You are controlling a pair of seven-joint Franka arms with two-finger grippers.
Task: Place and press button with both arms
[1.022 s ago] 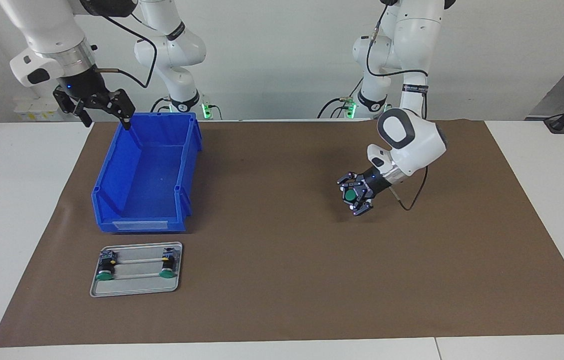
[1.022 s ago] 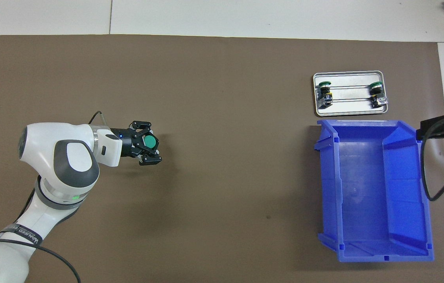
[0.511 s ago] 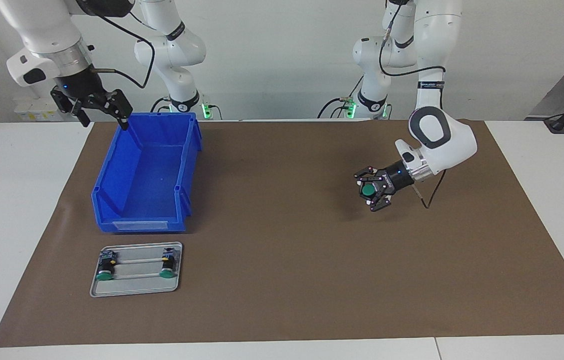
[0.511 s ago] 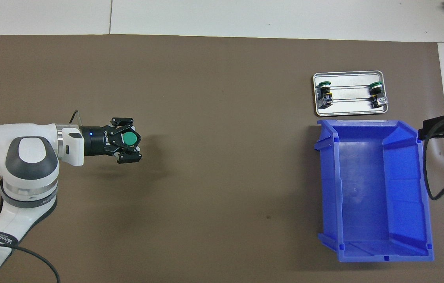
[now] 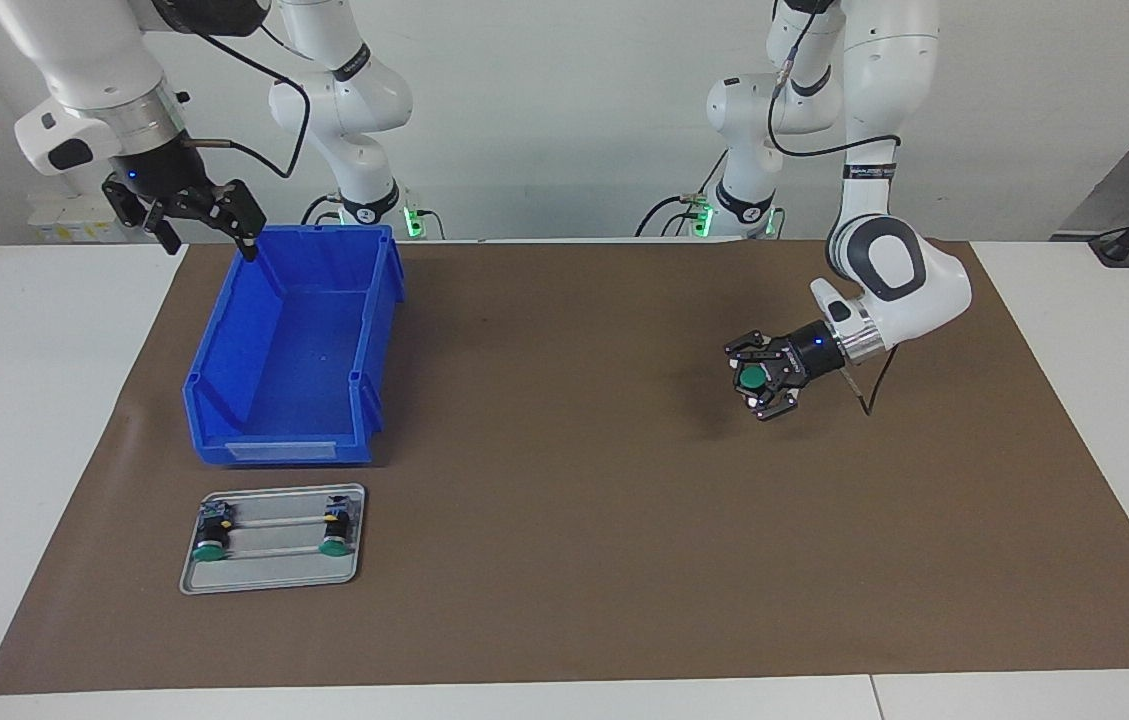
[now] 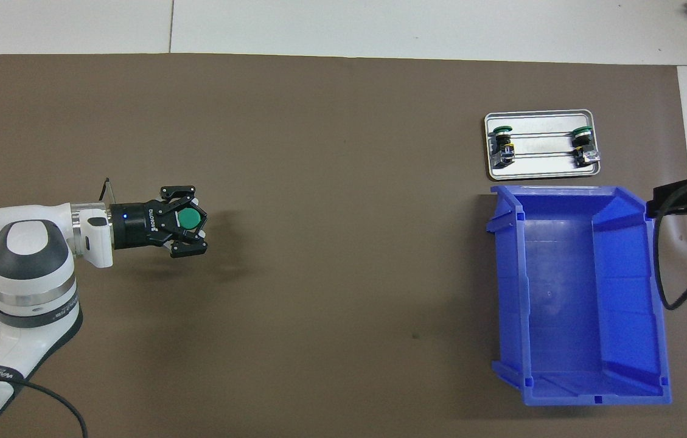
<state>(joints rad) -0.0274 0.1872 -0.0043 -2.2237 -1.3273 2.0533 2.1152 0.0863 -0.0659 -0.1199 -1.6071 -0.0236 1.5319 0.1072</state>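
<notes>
While my left gripper (image 5: pixel 760 384) grips the button (image 5: pixel 751 378) above the brown mat (image 5: pixel 564 560), two more buttons (image 5: pixel 211 548) lie in the metal tray (image 5: pixel 269 580); the blue bin (image 5: pixel 289 350) holds nothing; my right gripper (image 5: pixel 192 212), fingers spread, waits over its corner, shown whole from the facing view only
</notes>
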